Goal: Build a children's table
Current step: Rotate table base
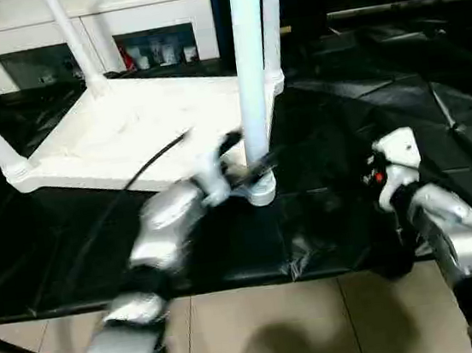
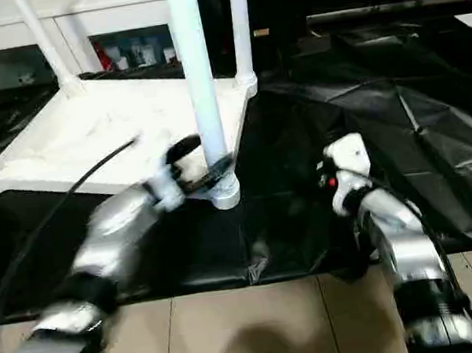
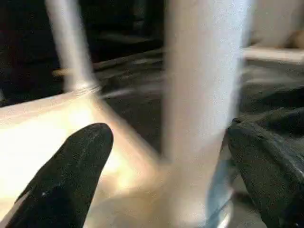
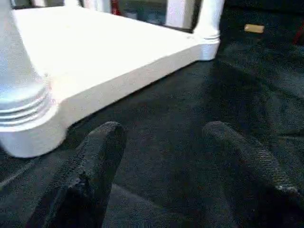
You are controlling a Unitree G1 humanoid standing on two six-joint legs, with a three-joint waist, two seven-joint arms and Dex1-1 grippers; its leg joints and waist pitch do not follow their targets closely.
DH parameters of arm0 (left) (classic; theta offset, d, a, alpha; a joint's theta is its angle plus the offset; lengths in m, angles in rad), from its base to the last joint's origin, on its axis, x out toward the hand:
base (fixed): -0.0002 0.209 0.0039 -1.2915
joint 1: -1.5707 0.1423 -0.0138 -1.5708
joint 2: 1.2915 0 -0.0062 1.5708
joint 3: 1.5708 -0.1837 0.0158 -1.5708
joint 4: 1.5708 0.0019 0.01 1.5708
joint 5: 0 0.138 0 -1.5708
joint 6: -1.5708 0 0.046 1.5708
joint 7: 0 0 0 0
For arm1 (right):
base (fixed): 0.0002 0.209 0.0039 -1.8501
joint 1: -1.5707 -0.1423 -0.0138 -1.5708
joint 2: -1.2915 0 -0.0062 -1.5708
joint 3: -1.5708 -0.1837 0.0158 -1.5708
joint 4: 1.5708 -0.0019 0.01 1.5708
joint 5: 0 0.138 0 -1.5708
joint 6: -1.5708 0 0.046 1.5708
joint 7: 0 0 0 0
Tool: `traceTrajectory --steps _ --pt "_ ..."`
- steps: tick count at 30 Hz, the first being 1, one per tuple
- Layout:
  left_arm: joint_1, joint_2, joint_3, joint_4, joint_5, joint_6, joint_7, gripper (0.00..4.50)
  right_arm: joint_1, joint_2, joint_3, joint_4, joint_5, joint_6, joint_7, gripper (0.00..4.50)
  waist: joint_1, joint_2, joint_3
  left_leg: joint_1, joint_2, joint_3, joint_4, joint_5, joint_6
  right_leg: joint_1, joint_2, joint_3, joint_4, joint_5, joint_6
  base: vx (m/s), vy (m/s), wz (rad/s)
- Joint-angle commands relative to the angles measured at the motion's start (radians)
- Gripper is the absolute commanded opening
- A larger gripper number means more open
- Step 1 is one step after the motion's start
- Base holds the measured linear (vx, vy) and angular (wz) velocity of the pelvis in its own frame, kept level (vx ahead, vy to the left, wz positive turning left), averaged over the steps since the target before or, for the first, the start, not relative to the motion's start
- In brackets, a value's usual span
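White tabletop (image 1: 127, 129) lies underside-up on black sheeting (image 1: 368, 126), legs upright in its corner sockets. Left gripper (image 3: 166, 156), fingers apart, straddles the near-right leg (image 1: 251, 71) without clamping. Right gripper (image 4: 166, 156), at 3 o'clock of that leg, is spread and empty.

The two head cameras look forward and down from above the robot's forearms, a little apart side by side. Both take in the upturned tabletop (image 1: 131, 129) on the black sheet (image 2: 358, 118), the near leg (image 1: 251, 63) standing at its corner, and the cabinet (image 1: 80, 28) behind it. The left wrist camera sits very close to that same leg (image 3: 202, 85), looking past its own fingers (image 3: 71, 171) toward the tabletop and a farther leg (image 3: 71, 47). The right wrist camera sits low by the sheet, beside the near leg's socket (image 4: 28, 118), facing along the tabletop's edge (image 4: 128, 71) toward the next corner.
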Motion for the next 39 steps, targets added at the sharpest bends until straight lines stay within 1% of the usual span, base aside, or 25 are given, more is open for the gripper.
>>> traceTrajectory --steps 1,5,12,13,16,19,21,22,23,24,25,26,27,28,29,30,31,32,33,34,35,36,37,38,39 --pt "0.045 0.032 0.048 -0.060 0.033 0.027 0.069 4.45 0.017 0.011 0.014 -0.051 0.009 0.049 -0.026 3.16 0.000 -0.026 -0.082 0.024 0.041 -0.024 -0.066 -0.213 0.093 0.049 -0.053 0.032 -0.069 -0.206 -0.202 0.000 0.000 0.00" --pt "0.177 0.032 0.094 -0.232 0.018 0.073 0.124 4.45 0.033 0.047 0.001 -0.075 -0.025 0.064 -0.122 3.16 -0.003 -0.023 -0.072 0.035 0.048 -0.024 -0.080 -0.288 0.019 0.034 -0.054 0.039 -0.081 -0.314 -0.176 0.000 0.000 0.00" --pt "0.429 -0.064 0.205 -0.589 0.020 0.096 0.393 4.45 0.120 0.161 -0.024 -0.273 -0.036 0.178 -0.313 3.16 -0.006 -0.039 -0.065 0.031 0.043 -0.024 -0.089 -0.327 -0.006 0.030 -0.050 0.046 -0.092 -0.360 -0.111 0.000 0.000 0.00" --pt "0.437 -0.073 0.205 -0.603 0.021 0.104 0.410 4.45 0.126 0.165 -0.022 -0.282 -0.033 0.182 -0.317 3.16 -0.006 -0.053 -0.062 0.041 0.041 -0.023 -0.091 -0.381 -0.016 0.030 -0.050 0.044 -0.099 -0.435 -0.087 0.000 0.000 0.00" --pt "0.458 -0.092 0.191 -0.611 0.060 0.114 0.450 4.45 0.133 0.190 -0.026 -0.293 -0.007 0.185 -0.329 3.16 -0.015 -0.053 -0.046 0.076 0.037 -0.034 -0.101 -0.572 -0.051 0.027 -0.043 0.031 -0.127 -0.662 -0.007 0.000 0.000 0.00" --pt "0.468 -0.106 0.184 -0.635 0.093 0.142 0.487 4.45 0.133 0.198 -0.015 -0.300 -0.009 0.193 -0.337 3.16 -0.051 -0.044 -0.019 0.146 0.029 -0.042 -0.097 -0.774 -0.051 0.032 -0.005 -0.040 -0.179 -0.786 0.034 0.000 0.000 0.00" --pt "0.462 -0.104 0.163 -0.652 0.108 0.172 0.508 4.45 0.126 0.204 -0.012 -0.306 -0.016 0.211 -0.347 3.16 -0.065 -0.025 -0.012 0.121 0.059 -0.053 -0.150 -0.900 -0.060 0.098 0.007 -0.064 -0.116 -0.655 0.028 0.021 0.011 -0.10" --pt "0.460 -0.104 0.162 -0.654 0.109 0.175 0.510 4.45 0.125 0.205 -0.012 -0.306 -0.017 0.213 -0.347 3.16 -0.060 -0.018 -0.018 0.098 0.095 -0.057 -0.213 -1.002 -0.070 0.149 0.002 -0.044 0.020 -0.421 -0.009 0.000 0.000 0.00" --pt "0.453 -0.103 0.160 -0.656 0.117 0.185 0.522 4.45 0.118 0.206 -0.009 -0.302 -0.017 0.216 -0.344 3.16 -0.055 -0.023 -0.018 0.127 0.101 -0.059 -0.218 -1.023 -0.051 0.129 -0.009 -0.018 0.038 -0.316 -0.023 0.000 0.000 0.00" --pt "0.452 -0.102 0.159 -0.657 0.118 0.187 0.524 4.45 0.117 0.206 -0.009 -0.302 -0.016 0.216 -0.344 3.16 -0.064 -0.052 -0.024 0.165 0.079 -0.055 -0.176 -0.965 -0.030 0.101 -0.027 0.012 -0.024 -0.372 -0.035 0.077 -0.048 -0.07" --pt "0.451 -0.100 0.157 -0.663 0.123 0.198 0.533 4.45 0.111 0.204 -0.001 -0.297 -0.018 0.215 -0.337 3.16 -0.052 -0.065 -0.012 0.147 -0.006 -0.014 -0.074 -0.735 -0.032 0.089 -0.064 0.031 -0.152 -0.787 -0.033 0.134 -0.069 -0.09" --pt "0.452 -0.101 0.157 -0.664 0.124 0.200 0.534 4.45 0.110 0.203 0.000 -0.296 -0.018 0.215 -0.336 3.16 -0.027 -0.103 -0.027 0.077 -0.025 -0.016 0.010 -0.382 0.044 0.161 -0.125 0.105 -0.190 -0.997 -0.016 0.134 -0.069 -0.09" --pt "0.452 -0.099 0.158 -0.665 0.128 0.204 0.534 4.45 0.107 0.204 0.003 -0.293 -0.015 0.214 -0.332 3.16 -0.012 -0.093 -0.038 0.037 -0.020 -0.036 0.036 -0.268 0.068 0.201 -0.156 0.130 -0.186 -0.994 -0.041 0.157 -0.049 -0.11" --pt "0.452 -0.097 0.158 -0.664 0.132 0.203 0.533 4.45 0.105 0.204 0.005 -0.291 -0.013 0.215 -0.328 3.16 -0.002 -0.086 -0.041 0.024 -0.016 -0.047 0.040 -0.209 0.080 0.209 -0.156 0.134 -0.181 -0.950 -0.065 0.174 -0.023 -0.03" --pt "0.452 -0.091 0.159 -0.663 0.138 0.205 0.533 4.45 0.100 0.200 0.018 -0.281 -0.013 0.213 -0.316 3.16 0.002 -0.070 -0.051 0.013 -0.020 -0.053 -0.005 -0.112 0.097 0.218 -0.086 0.082 -0.156 -0.714 -0.132 0.174 -0.023 -0.03" --pt "0.452 -0.089 0.159 -0.664 0.139 0.208 0.535 4.45 0.099 0.197 0.023 -0.278 -0.014 0.213 -0.312 3.16 0.000 -0.050 -0.057 0.037 -0.008 -0.048 -0.038 -0.089 0.095 0.201 -0.059 0.053 -0.148 -0.620 -0.139 0.161 -0.001 0.06" --pt "0.453 -0.086 0.157 -0.669 0.140 0.214 0.539 4.45 0.099 0.193 0.033 -0.277 -0.017 0.213 -0.304 3.16 -0.024 -0.027 -0.062 0.063 0.006 -0.076 -0.077 -0.119 0.107 0.187 0.007 0.013 -0.111 -0.443 -0.119 0.227 0.017 0.05" --pt "0.453 -0.085 0.157 -0.670 0.139 0.215 0.539 4.45 0.099 0.192 0.036 -0.276 -0.018 0.212 -0.302 3.16 -0.034 -0.013 -0.069 0.117 0.026 -0.101 -0.091 -0.146 0.134 0.153 0.027 0.002 -0.078 -0.357 -0.112 0.227 0.017 0.05" --pt "0.453 -0.082 0.158 -0.673 0.138 0.217 0.538 4.45 0.100 0.188 0.046 -0.276 -0.026 0.208 -0.296 3.16 -0.076 0.000 -0.098 0.258 0.093 -0.195 -0.093 -0.125 0.278 0.041 0.031 -0.017 0.028 -0.242 -0.096 0.272 0.007 0.02" --pt "0.454 -0.078 0.160 -0.678 0.133 0.222 0.538 4.45 0.101 0.184 0.062 -0.277 -0.041 0.206 -0.291 3.16 -0.092 -0.013 -0.106 0.297 0.145 -0.251 -0.073 0.031 0.462 -0.034 0.007 -0.002 0.104 -0.229 0.017 0.242 -0.030 0.00" --pt "0.455 -0.075 0.158 -0.681 0.132 0.225 0.540 4.45 0.101 0.187 0.062 -0.278 -0.039 0.209 -0.294 3.16 -0.091 -0.027 -0.100 0.287 0.151 -0.244 -0.059 0.165 0.538 -0.084 -0.020 0.022 0.133 -0.184 0.085 0.242 -0.030 0.00" --pt "0.455 -0.075 0.157 -0.683 0.131 0.227 0.540 4.45 0.101 0.192 0.057 -0.278 -0.030 0.215 -0.297 3.16 -0.089 -0.032 -0.094 0.269 0.138 -0.229 -0.065 0.187 0.541 -0.091 -0.028 0.030 0.138 -0.153 0.093 0.202 -0.070 -0.12" --pt "0.456 -0.075 0.156 -0.685 0.130 0.228 0.541 4.45 0.101 0.197 0.051 -0.278 -0.021 0.220 -0.299 3.16 -0.080 -0.056 -0.081 0.217 0.044 -0.157 -0.053 0.103 0.446 -0.059 -0.033 0.048 0.064 -0.014 0.030 0.184 -0.076 -0.13" --pt "0.458 -0.073 0.155 -0.689 0.126 0.231 0.535 4.45 0.100 0.197 0.050 -0.280 -0.018 0.221 -0.297 3.16 -0.061 -0.120 -0.081 0.128 -0.107 -0.059 -0.010 -0.133 0.301 0.085 -0.024 0.115 -0.022 0.011 -0.008 0.184 -0.076 -0.13" --pt "0.460 -0.073 0.154 -0.692 0.122 0.233 0.531 4.45 0.099 0.195 0.050 -0.281 -0.018 0.221 -0.295 3.16 -0.036 -0.155 -0.062 0.070 -0.138 -0.052 0.061 -0.238 0.249 0.129 -0.062 0.176 -0.102 -0.258 0.014 0.207 -0.080 0.09"
